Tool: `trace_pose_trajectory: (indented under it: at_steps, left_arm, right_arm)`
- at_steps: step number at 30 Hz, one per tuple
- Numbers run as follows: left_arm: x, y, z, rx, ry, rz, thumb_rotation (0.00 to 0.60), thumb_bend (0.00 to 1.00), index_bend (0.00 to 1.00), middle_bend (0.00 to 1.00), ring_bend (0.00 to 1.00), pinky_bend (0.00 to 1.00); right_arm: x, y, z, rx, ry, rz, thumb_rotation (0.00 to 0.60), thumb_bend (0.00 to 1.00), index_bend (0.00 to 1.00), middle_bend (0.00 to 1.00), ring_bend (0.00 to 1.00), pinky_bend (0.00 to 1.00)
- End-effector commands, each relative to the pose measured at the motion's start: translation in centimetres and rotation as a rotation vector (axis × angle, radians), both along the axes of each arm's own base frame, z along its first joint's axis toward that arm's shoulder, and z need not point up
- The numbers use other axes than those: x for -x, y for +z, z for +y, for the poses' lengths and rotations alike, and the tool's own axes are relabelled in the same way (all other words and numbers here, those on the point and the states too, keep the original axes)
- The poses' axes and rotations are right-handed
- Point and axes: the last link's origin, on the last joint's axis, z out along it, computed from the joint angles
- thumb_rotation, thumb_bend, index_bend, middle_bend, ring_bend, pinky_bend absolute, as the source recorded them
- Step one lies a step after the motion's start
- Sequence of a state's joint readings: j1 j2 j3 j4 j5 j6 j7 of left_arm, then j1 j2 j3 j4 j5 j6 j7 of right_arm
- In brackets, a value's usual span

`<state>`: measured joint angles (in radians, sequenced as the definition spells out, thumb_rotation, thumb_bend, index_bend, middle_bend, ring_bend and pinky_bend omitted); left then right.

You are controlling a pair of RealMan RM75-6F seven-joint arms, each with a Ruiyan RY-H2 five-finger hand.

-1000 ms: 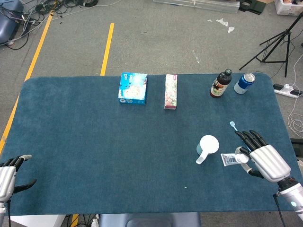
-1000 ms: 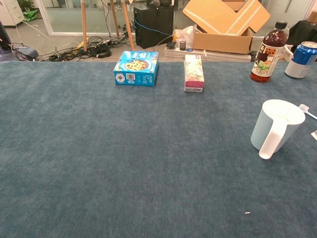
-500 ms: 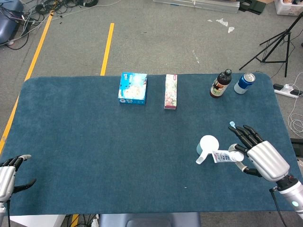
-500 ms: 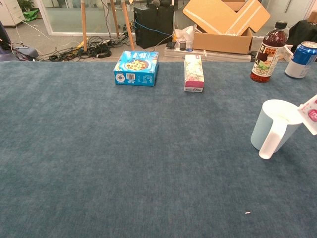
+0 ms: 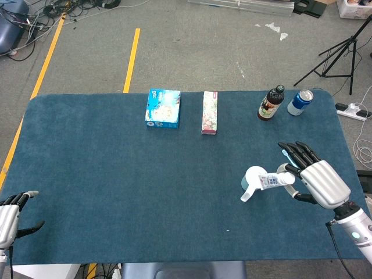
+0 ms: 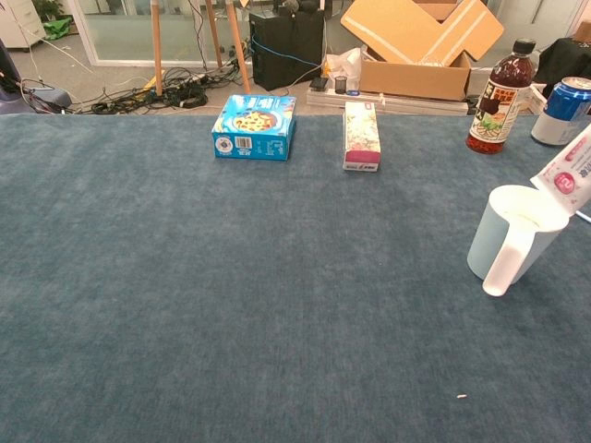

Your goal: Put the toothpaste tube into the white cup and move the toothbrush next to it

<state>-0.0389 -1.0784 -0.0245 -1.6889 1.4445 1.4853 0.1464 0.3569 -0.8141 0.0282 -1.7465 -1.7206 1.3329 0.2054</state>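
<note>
My right hand [image 5: 314, 180] pinches the toothpaste tube [image 5: 271, 181], its flat end over the white cup's [image 5: 254, 177] rim near the table's [image 5: 116, 174] right edge.

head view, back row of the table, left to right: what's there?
Blue box → pink carton → dark bottle → blue can.

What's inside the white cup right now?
Nothing visible inside the white cup. The toothpaste tube, held by the right hand, is tilted over the rim with its flat end at the opening. The tube covers part of the interior.
</note>
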Motion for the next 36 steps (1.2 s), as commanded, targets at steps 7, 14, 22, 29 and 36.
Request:
trace_pose_trajectory:
  at_steps: [7, 14, 22, 29, 36]
  left_arm:
    - [-0.1, 0.0, 0.1, 0.000, -0.001, -0.001, 0.600, 0.10, 0.28, 0.34, 0.35, 0.45]
    - [-0.1, 0.0, 0.1, 0.000, -0.002, -0.001, 0.600, 0.10, 0.28, 0.34, 0.35, 0.45]
    - [-0.1, 0.0, 0.1, 0.000, -0.003, -0.003, 0.600, 0.10, 0.28, 0.34, 0.35, 0.45]
    - [-0.2, 0.1, 0.2, -0.003, -0.005, -0.006, 0.600, 0.10, 0.28, 0.34, 0.35, 0.45]
    - [-0.1, 0.1, 0.1, -0.003, -0.002, -0.006, 0.600, 0.10, 0.28, 0.34, 0.35, 0.45]
  right_arm:
    - [0.0, -0.2, -1.6, 0.000, -0.026, -0.013, 0.600, 0.35, 0.63, 0.00, 0.00, 0.05]
    - [0.4, -0.7, -2.5, -0.008, -0.052, -0.014, 0.600, 0.35, 0.63, 0.00, 0.00, 0.05]
    - [1.0, -1.5, -3.2, -0.027, -0.075, -0.009, 0.600, 0.35, 0.63, 0.00, 0.00, 0.05]
    - [1.4, -2.1, -3.6, -0.042, -0.091, -0.005, 0.600, 0.35, 0.63, 0.00, 0.00, 0.05]
    - [1.7, -2.7, -3.8, -0.057, -0.102, 0.004, 0.600, 0.35, 0.63, 0.00, 0.00, 0.05]
